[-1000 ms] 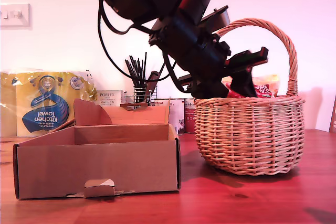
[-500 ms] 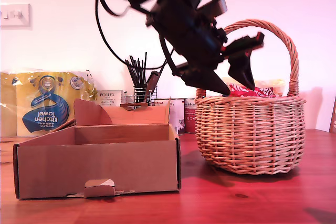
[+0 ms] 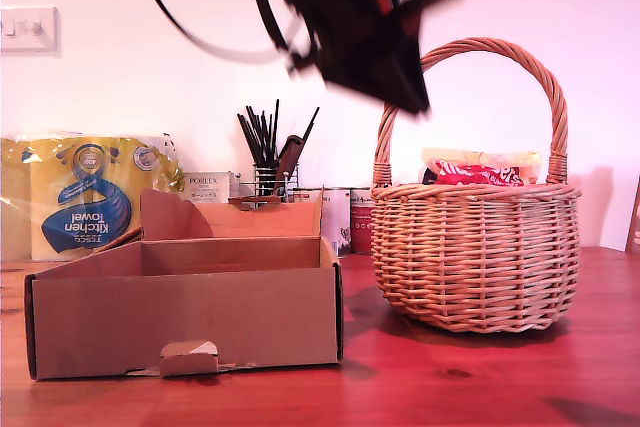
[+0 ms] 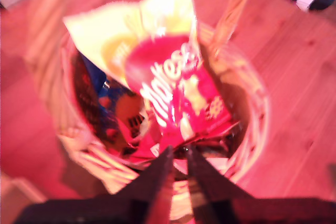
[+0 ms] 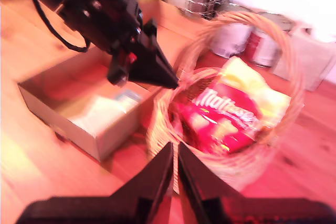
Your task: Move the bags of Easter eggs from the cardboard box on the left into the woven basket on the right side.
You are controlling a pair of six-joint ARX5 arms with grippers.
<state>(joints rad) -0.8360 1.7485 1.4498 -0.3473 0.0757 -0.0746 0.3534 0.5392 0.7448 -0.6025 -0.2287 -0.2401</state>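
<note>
Exterior view shows the red-brown tabletop (image 3: 480, 387) carrying the cardboard box (image 3: 185, 322) on the exterior view's left and the woven basket (image 3: 475, 252) on the exterior view's right. One black arm (image 3: 345, 17) hangs blurred and tilted above the basket. A red and yellow bag of Easter eggs (image 4: 173, 93) lies in the basket over a dark blue one (image 4: 113, 106); a pale bag (image 5: 102, 111) lies in the box. The first tool (image 4: 177, 158) and second tool (image 5: 175, 153) are both clenched, empty.

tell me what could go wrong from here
The red bag lies on top of the others, above the basket rim, so it could slide out if knocked. An arm is right beside the handle; a swing could snag it and tip the basket. At least one pale bag is left in the box, and motion blur may spoil aiming.
</note>
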